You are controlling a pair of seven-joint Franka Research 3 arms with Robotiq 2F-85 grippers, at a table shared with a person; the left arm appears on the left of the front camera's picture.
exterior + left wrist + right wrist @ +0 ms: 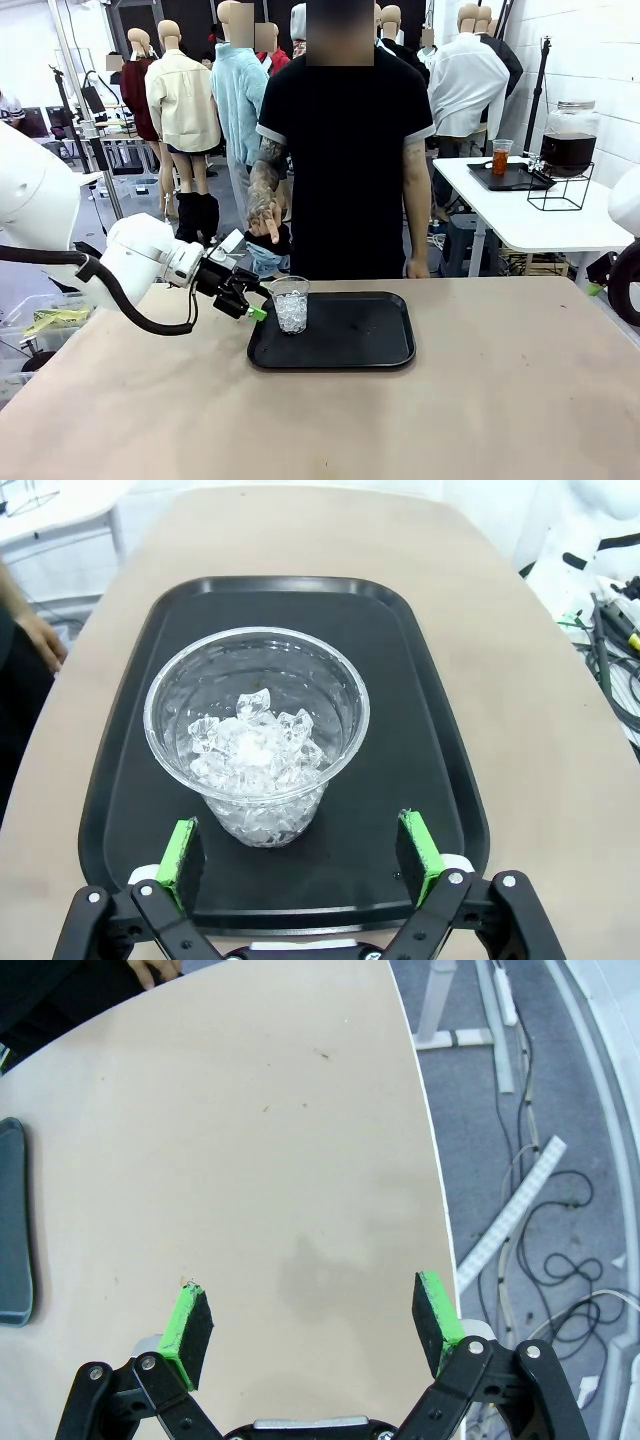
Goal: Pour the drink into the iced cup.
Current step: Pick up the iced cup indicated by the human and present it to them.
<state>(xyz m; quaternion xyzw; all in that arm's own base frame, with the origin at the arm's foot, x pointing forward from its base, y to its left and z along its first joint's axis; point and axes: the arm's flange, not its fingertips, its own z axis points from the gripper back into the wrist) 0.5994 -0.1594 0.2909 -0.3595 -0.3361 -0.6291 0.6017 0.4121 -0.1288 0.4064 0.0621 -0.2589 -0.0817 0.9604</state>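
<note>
The iced cup (pixel 290 304), clear plastic with white ice cubes in the bottom, stands upright on the left part of a black tray (pixel 360 345). My left gripper (pixel 254 303) is open just to the cup's left, level with it. In the left wrist view the iced cup (pixel 257 735) sits a little beyond my left gripper (pixel 300 842), whose green pads (pixel 180 848) are spread wider than the cup and do not touch it. Tea-like drink shows far off: orange-red in a small cup (pixel 500 158) and dark in a glass jar (pixel 569 138). My right gripper (pixel 312 1325) is open over bare table.
A person stands at the far edge, one hand (pixel 266 212) hanging above the tray's far left corner, the other hand (pixel 417 268) at the table edge. The white side table (pixel 520 215) with the jar is behind on the right. The table's right edge (pixel 432 1160) drops to cables on the floor.
</note>
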